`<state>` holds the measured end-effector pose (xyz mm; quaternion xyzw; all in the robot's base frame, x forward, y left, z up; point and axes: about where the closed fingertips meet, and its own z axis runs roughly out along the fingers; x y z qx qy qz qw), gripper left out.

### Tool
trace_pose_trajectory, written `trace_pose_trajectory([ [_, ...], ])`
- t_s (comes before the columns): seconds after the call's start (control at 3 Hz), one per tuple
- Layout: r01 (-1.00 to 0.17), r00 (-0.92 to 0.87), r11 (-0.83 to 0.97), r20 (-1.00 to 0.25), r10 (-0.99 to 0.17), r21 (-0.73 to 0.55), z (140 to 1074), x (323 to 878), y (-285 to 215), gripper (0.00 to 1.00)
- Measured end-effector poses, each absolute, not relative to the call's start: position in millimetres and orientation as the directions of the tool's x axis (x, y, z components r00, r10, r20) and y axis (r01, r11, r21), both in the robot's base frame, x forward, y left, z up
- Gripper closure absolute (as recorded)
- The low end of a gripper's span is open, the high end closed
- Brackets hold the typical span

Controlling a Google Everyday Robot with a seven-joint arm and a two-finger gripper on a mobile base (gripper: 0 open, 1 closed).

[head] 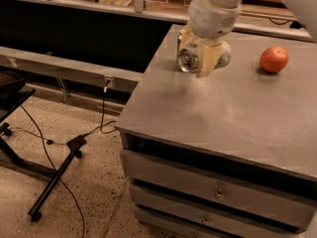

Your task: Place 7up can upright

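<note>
My gripper (199, 53) hangs from the white arm over the far left part of the grey cabinet top (223, 113). Its yellowish fingers (207, 62) are shut on the 7up can (187, 61). The can lies on its side in the grip, its shiny silver end facing the front left, a little above the surface. Most of the can's pale body is hidden by the fingers. A darker green can (180, 39) stands just behind the gripper, mostly hidden.
A round orange-red fruit (274, 59) sits on the cabinet top to the right of the gripper. The cabinet has drawers (213, 192) below. A black stand (54, 182) and cables lie on the floor at the left. Shelves with clutter run along the back.
</note>
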<state>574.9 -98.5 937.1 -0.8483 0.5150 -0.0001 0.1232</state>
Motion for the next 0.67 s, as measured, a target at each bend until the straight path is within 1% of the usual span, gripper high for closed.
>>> trace_pose_trajectory([
  [0.33, -0.882, 0.446, -0.351, -0.318, -0.837, -0.314, 940.8, 570.9, -121.4, 1.0],
  [0.67, -0.902, 0.398, -0.262, -0.425, -0.813, -0.344, 947.0, 552.5, -145.9, 1.0],
])
